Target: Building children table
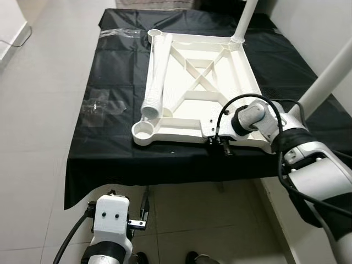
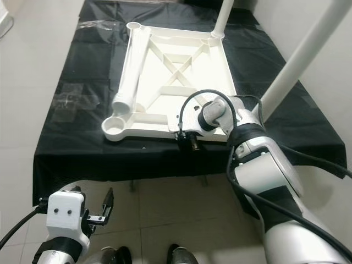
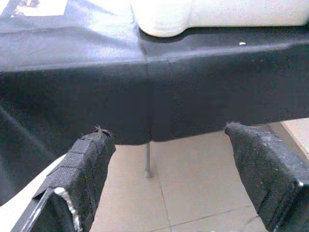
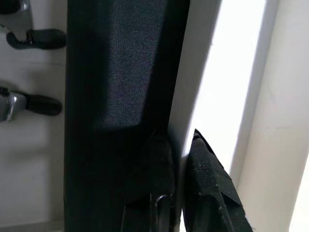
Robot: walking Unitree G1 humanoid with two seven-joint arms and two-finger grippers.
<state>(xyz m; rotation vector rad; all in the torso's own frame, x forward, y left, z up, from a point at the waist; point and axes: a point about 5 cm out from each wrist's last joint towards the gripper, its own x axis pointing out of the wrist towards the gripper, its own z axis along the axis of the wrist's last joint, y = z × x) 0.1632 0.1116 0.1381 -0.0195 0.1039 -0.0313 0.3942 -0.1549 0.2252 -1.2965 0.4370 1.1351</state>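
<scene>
lying upside down on the black-draped bench (image 1: 110, 159), the white tabletop (image 1: 198, 82) is carrying two fitted legs (image 1: 245, 19), one loose leg (image 1: 155, 71) and an empty near socket (image 1: 144, 131). the right pincer (image 1: 219, 144) is clamping its near rim; the left pincer (image 1: 144, 212) is hanging apart below.

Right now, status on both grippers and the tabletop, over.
Right gripper shut on near rim of upturned white tabletop. Left gripper open, low, short of the black-covered table. Two legs fitted; loose leg lying on tabletop.
</scene>
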